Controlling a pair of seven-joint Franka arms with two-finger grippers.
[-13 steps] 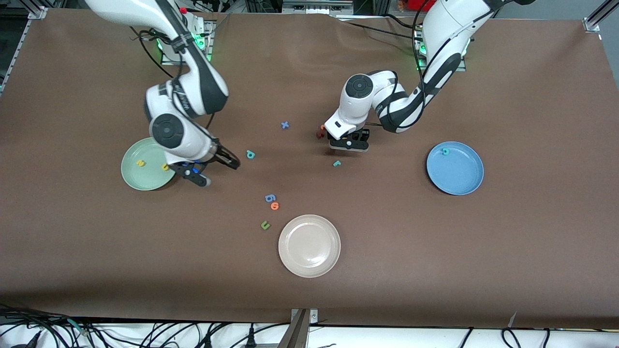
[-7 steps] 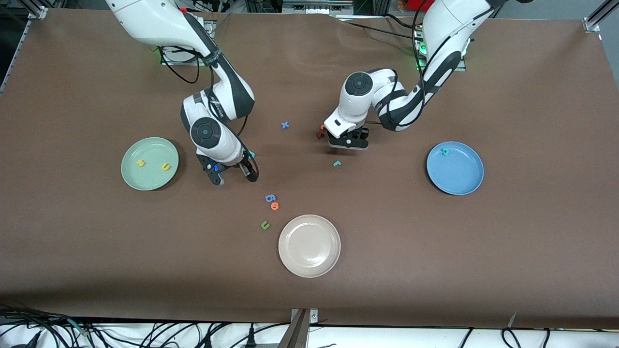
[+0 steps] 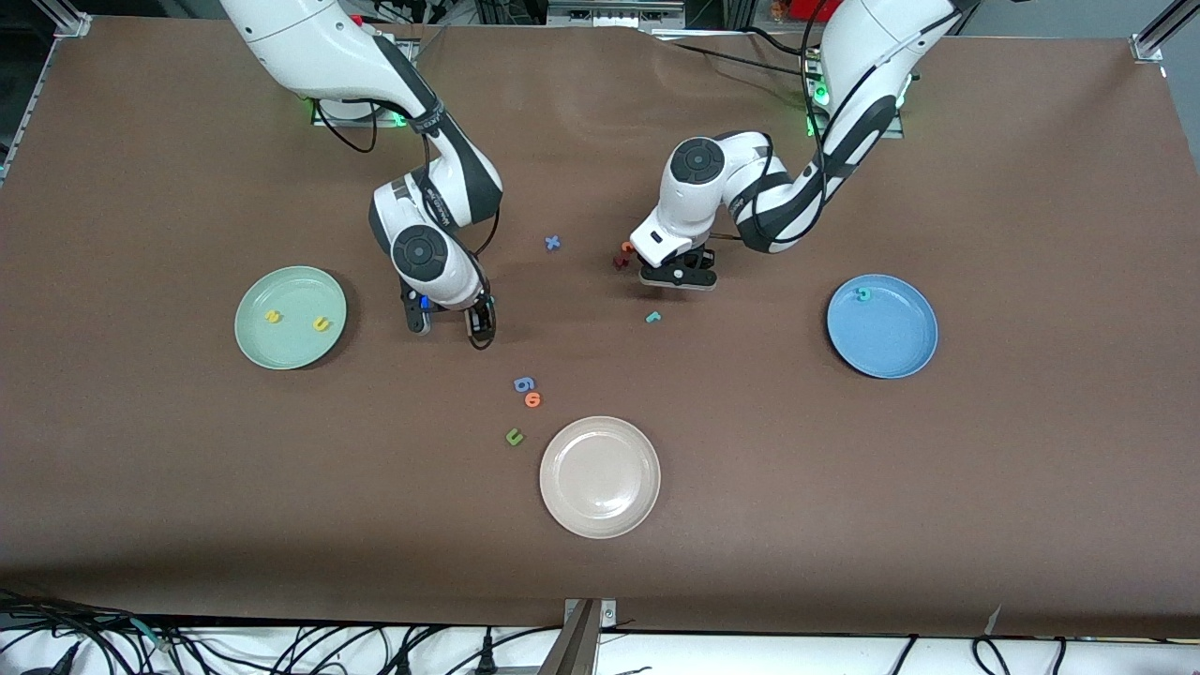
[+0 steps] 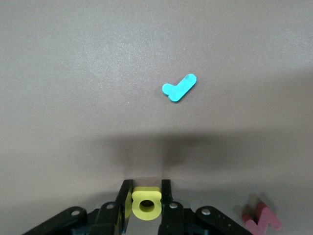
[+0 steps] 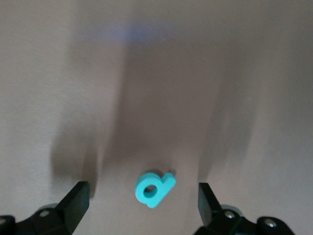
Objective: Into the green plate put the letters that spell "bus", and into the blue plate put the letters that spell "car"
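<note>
Left claw (image 4: 145, 205) pinches the yellow a (image 4: 146, 202), teal r (image 4: 179, 87) just ahead; right claw (image 5: 145, 196) spread wide around the teal b (image 5: 153, 188).

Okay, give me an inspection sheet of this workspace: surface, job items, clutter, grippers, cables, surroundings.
Surface: brown table cover, no spills seen.
Job's things: green plate holds yellow s and yellow u; blue plate holds teal c; teal r and teal b lie on the table.
Clutter: cream plate, blue x, blue g-like letter, orange letter, dark green u, dark red letter.
Grippers: left gripper shut on yellow a; right gripper open, straddling the teal b.
Cables: bundles along the table's near edge.
Surroundings: metal frame corners.
</note>
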